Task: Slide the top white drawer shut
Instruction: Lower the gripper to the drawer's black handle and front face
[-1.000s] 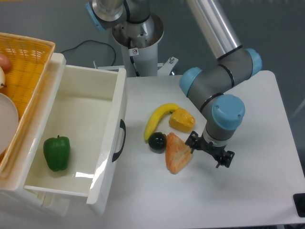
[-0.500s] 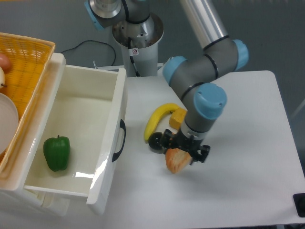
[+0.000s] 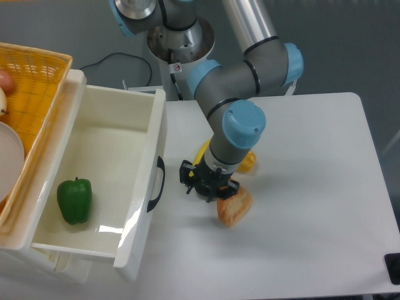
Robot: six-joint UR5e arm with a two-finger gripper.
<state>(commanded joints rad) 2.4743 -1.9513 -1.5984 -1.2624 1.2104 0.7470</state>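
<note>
**Drawer Open, Gripper Well Above the Table Items**

While the top white drawer (image 3: 106, 181) stands pulled well out from its cabinet on the left side of the table (image 3: 312, 237), the gripper (image 3: 206, 185) hangs well above the tabletop just to the right of the drawer's front panel. The curved black handle (image 3: 157, 184) on that panel faces the gripper, with a narrow strip of bare table between them; they do not appear to touch. Seen from above, the gripper's black fingers are mostly hidden under the wrist (the grey and blue joints of the arm cover much of it), so I cannot tell how wide they stand or whether they hold anything.

Inside the drawer lies a green bell pepper (image 3: 74, 200), near the left wall. An orange woven basket (image 3: 34, 87) sits on top of the cabinet at the far left, partly cut off by the frame edge.

Around the gripper lie several items: a piece of bread (image 3: 234, 207) just beside it to the lower right, a banana (image 3: 201, 153) partly hidden behind the arm, and a yellow-orange object (image 3: 248, 163) peeking out to the right of the wrist.
</note>
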